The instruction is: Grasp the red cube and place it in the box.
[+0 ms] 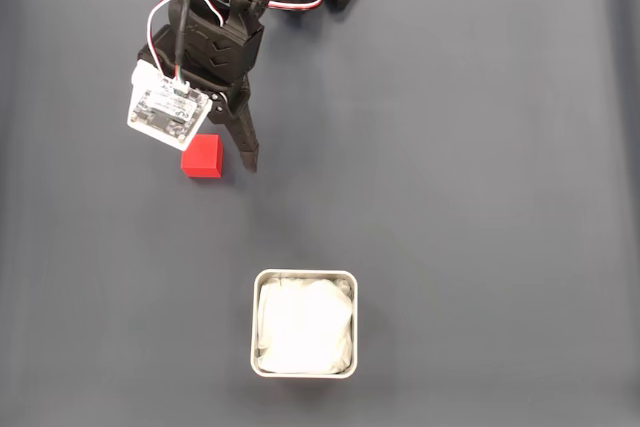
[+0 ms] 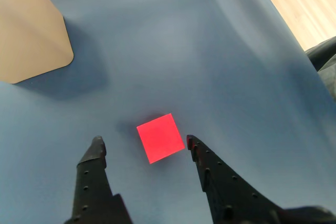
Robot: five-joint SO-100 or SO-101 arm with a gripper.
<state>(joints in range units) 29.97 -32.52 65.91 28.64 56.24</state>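
Wrist view: fingers (image 2: 143, 142) spread wide, straddling red cube (image 2: 160, 138).
Cube sits flat on tabletop (image 1: 480, 197), unheld; fingers likely lined up to close. Box (image 1: 304, 323) waits well apart.

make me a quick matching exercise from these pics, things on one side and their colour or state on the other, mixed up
Things:
1. red cube
2. box
3. tool
4. table cover

Colour or state:
A. dark blue-grey, spread flat under everything
B. open, fingertips either side of the cube in the wrist view
C. tan with a white wrinkly lining
D. resting on the cover, not gripped

Pairs: 1-D, 2-C, 3-B, 4-A
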